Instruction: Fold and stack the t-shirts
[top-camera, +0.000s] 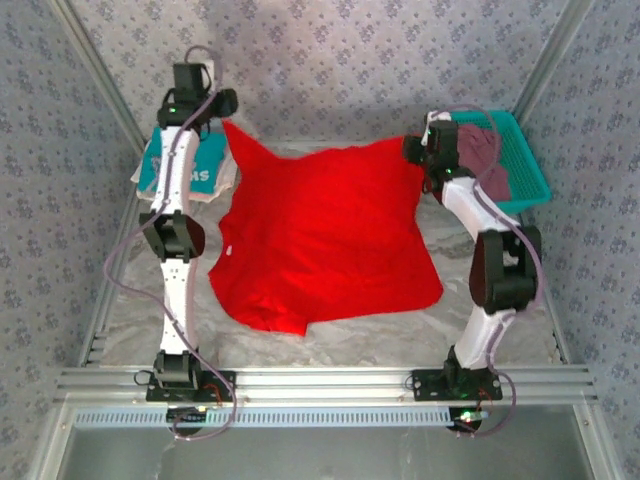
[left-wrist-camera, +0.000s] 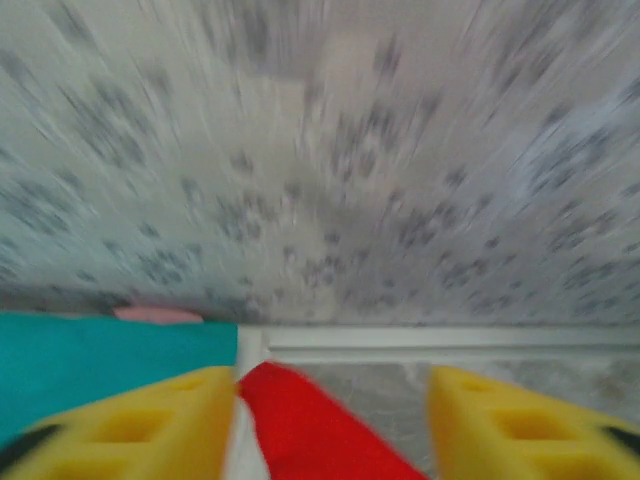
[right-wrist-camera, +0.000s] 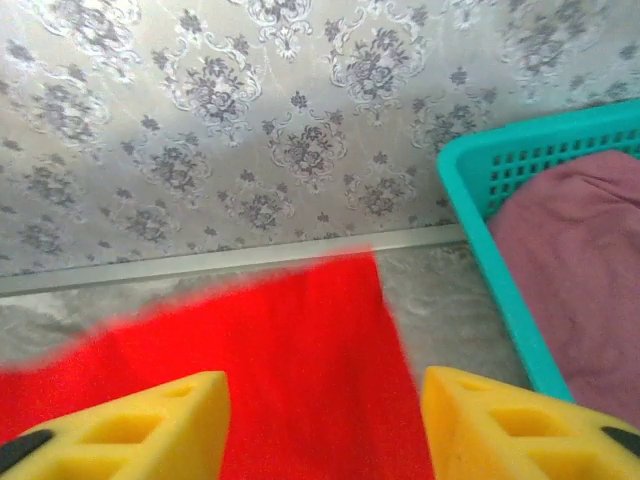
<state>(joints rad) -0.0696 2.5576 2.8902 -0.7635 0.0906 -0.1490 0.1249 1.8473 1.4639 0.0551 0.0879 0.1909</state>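
Two far corners of the red t-shirt (top-camera: 325, 235) lie at our fingers: one between the parted jaws of our left gripper (left-wrist-camera: 330, 390), the other beneath our right gripper (right-wrist-camera: 325, 390), its jaws likewise apart.

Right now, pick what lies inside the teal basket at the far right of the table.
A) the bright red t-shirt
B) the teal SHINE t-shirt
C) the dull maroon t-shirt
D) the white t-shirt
C: the right wrist view shows the maroon t-shirt bunched inside the basket, while the red t-shirt lies spread over the middle of the table.
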